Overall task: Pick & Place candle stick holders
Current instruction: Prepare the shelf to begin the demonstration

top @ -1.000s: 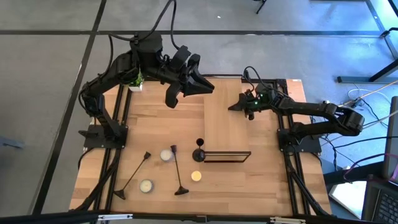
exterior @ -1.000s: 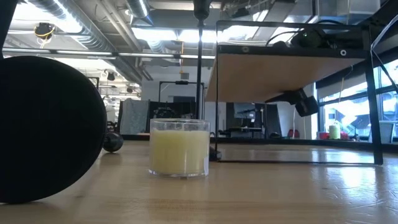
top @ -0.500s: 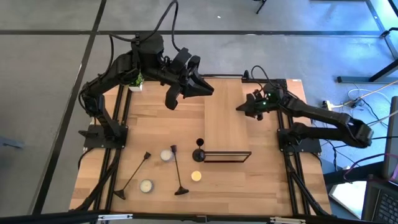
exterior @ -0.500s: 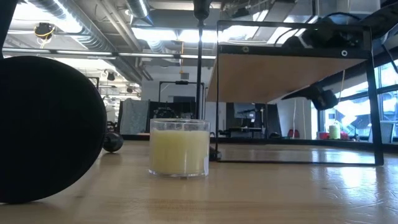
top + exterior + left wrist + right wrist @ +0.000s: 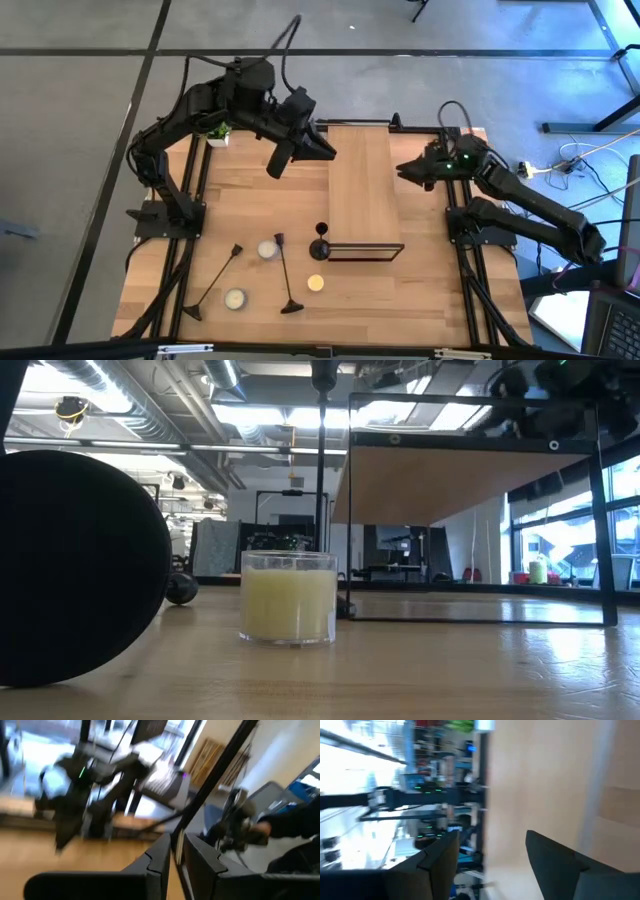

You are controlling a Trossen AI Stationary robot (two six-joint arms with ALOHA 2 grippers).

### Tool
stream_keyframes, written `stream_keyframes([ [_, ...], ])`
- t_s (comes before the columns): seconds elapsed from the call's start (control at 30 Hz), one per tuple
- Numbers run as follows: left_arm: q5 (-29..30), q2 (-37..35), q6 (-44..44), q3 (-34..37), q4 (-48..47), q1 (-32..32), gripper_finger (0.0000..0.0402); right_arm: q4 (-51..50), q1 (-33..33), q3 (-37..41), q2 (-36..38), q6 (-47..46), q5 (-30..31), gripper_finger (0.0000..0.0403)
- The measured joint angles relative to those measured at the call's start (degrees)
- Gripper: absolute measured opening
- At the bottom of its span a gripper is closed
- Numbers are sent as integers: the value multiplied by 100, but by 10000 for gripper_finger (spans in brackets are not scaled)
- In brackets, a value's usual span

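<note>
Left gripper point(image 5: 322, 150) sits high over the table's point(image 5: 250, 190) far middle, fingers nearly clenched, holding nothing. Right gripper point(image 5: 403, 167) hangs at the far right edge, fingers spread, empty. Two tall holders point(image 5: 214, 283) point(image 5: 284, 274) lie flat at the near left among candles point(image 5: 235, 298). Short holder point(image 5: 320, 240) stands beside the raised shelf point(image 5: 362, 190).

Two holders point(image 5: 214, 280) toppled, one point(image 5: 320, 240) upright

Black candle stick holders point(image 5: 284, 272) – pale yellow candle point(image 5: 289, 596) – light wood table point(image 5: 250, 200).
</note>
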State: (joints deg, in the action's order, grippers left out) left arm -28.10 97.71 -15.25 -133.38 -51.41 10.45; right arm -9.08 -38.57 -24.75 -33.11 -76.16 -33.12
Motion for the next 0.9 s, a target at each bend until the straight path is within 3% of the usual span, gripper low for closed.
stream_keyframes([
  [0.23, 50, 0, 234, 0, -847, -29, 47, 1088, 6, 0, 606, -132, -9, 232],
  [0.5, -42, 0, 302, 0, -1415, -534, 47, 3407, 558, 0, 779, -145, -104, 232],
  [0.7, 137, 0, 32, 0, -2138, -1196, 49, 4168, 1501, -6, 779, 75, -110, 232],
  [0.9, 1100, 0, -324, 0, -2217, -2351, 44, 3916, 2899, -275, 495, 1078, 596, 227],
])
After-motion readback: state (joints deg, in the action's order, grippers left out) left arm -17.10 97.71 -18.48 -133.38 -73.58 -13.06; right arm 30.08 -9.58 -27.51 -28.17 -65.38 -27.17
